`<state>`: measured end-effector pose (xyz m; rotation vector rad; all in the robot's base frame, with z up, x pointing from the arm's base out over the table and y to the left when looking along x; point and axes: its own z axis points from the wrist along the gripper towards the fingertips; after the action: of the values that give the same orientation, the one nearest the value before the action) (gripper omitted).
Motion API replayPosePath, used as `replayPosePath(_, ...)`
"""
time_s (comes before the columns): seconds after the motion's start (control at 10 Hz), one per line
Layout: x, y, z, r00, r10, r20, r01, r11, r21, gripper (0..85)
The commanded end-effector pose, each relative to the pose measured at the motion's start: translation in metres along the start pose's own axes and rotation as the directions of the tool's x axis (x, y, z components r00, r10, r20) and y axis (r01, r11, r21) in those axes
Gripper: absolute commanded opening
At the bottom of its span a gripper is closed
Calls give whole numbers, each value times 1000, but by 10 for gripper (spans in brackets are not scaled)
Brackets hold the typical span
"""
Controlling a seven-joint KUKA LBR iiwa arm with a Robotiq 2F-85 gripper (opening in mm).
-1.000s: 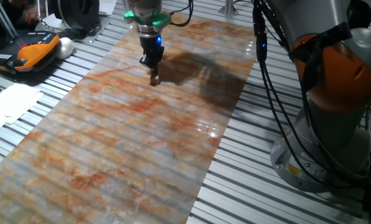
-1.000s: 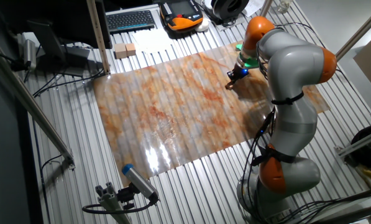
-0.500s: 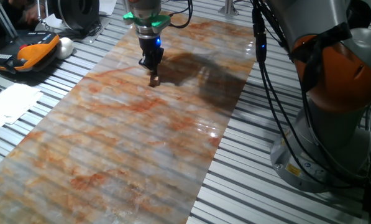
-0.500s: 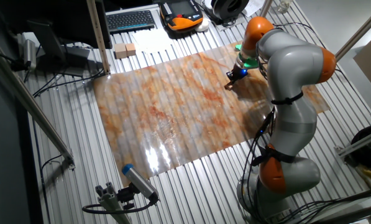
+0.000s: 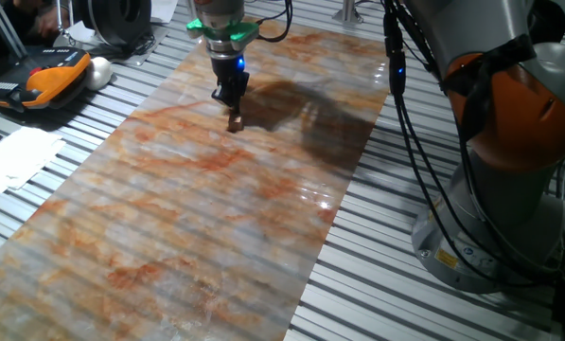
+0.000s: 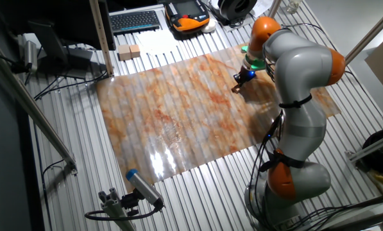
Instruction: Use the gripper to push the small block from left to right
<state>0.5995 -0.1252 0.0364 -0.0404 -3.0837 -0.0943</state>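
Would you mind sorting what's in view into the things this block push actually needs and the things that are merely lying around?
Part of the job:
- the small block, on the marbled mat
- the gripper, down right by the block

Just lying about:
- keyboard
- orange-and-black pendant
- two wooden blocks off the mat
- loose papers

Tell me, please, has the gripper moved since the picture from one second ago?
No. In the other fixed view the gripper has stayed in the same place over the marbled mat. The small block sits at its tip.
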Motion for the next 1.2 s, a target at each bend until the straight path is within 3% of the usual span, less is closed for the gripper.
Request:
replayPosePath(0.0, 0, 0, 0, 1000, -3, -8, 3, 1000, 4, 0)
replayPosePath(0.4, 4, 3, -1, 999, -15, -36, 16, 1000, 9, 0)
replayPosePath(1.1, 11, 9, 2, 1000, -3, -30, 3, 1000, -2, 0)
